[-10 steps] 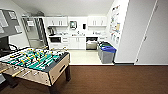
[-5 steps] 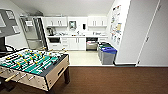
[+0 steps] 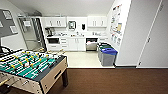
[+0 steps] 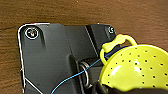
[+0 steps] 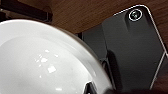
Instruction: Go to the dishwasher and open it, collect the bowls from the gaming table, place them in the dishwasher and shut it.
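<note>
Here, carrying step: I can't tell gripper states, tho a yellow perforated bowl (image 4: pixel 135 67) fills left wrist cam & a white bowl (image 5: pixel 45 60) the right. Dishwasher (image 3: pixel 91 44) open under far kitchen counter; next needs approach past bins (image 3: pixel 107 55).

Blue-lidded bin (image 3: pixel 108 56) on pale kitchen floor; posters (image 3: pixel 115 23) on right wall; white cabinets (image 3: pixel 58 22) above counter.
</note>
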Robot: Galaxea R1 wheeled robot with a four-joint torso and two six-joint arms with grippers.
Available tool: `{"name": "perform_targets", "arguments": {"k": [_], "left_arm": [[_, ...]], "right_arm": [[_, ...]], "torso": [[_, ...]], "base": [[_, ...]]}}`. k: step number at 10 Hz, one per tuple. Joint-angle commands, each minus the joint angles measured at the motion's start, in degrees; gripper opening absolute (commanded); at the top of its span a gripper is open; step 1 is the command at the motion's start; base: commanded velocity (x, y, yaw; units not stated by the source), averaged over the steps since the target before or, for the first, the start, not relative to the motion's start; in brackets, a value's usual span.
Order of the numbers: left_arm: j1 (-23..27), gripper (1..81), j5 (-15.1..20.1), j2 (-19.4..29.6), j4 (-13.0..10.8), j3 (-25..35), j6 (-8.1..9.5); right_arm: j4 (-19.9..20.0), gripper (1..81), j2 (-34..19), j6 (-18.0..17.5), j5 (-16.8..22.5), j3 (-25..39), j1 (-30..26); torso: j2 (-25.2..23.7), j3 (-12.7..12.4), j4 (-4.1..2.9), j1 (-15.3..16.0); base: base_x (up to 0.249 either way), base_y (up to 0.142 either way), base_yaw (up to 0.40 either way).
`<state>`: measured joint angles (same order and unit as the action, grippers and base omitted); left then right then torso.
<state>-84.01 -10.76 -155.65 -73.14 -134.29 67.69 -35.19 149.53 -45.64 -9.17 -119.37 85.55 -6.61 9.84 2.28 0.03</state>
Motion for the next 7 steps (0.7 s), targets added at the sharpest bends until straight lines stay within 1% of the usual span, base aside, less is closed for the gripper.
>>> {"name": "perform_targets", "arguments": {"k": [1,5,7], "left_arm": [[2.7,1.0,0.8,1.3,-0.6,0.6,-0.02],[2.7,1.0,0.8,1.1,-0.6,0.6,-0.02],[2.7,1.0,0.8,1.1,-0.6,0.6,-0.02]], "right_arm": [[-1.3,1.0,-1.1,0.1,0.1,1.5,-2.8],[-1.3,1.0,-1.2,0.1,0.1,1.5,-2.8],[-1.3,1.0,-1.2,0.1,0.1,1.4,-2.8]], "torso": [[0.0,0.0,0.00,0.0],[0.0,0.0,0.00,0.0],[0.0,0.0,0.00,0.0]], "base": [[0.167,-0.063,0.000],[0.171,-0.063,0.000],[0.181,0.000,0.000]]}}
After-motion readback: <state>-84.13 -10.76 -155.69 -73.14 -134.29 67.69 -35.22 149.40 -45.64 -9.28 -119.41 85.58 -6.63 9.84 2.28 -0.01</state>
